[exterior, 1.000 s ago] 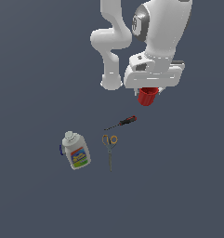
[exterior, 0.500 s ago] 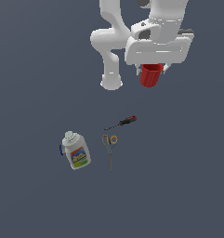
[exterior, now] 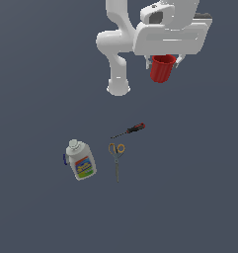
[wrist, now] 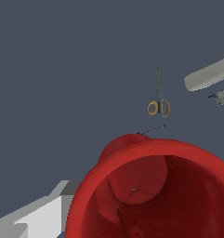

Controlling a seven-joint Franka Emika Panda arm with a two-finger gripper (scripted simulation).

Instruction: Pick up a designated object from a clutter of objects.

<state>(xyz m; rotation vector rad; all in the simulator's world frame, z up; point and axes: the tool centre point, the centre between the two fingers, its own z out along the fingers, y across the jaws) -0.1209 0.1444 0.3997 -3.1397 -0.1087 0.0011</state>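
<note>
**Red cup up and clear of the clutter**

I have the red cup (exterior: 163, 67) pinched in my gripper (exterior: 164, 60), the fingers closed on its rim from above so the cup hangs open end up beneath my wrist. In the wrist view the cup (wrist: 155, 190) fills the near field and I look straight down into its ribbed interior; one grey finger (wrist: 36, 216) shows beside its outer wall. I grip at the rim because the tapered sides would let a lower pinch slip, and the round lip gives the pads something firm to bite on.

The cup hangs well above the floor, well apart from the rest of the clutter. The screwdriver (exterior: 130, 130) lies on the surface below, the orange-handled scissors (exterior: 116, 155) just beside it, and the white bottle (exterior: 81, 161) lies on its side toward the exterior view's left. None of them touches the cup or my arm.

I judge the pick essentially done: the right object is in hand and nothing else has come up with it. What remains is to keep the squeeze steady, since a thin plastic wall can flex and slide.
</note>
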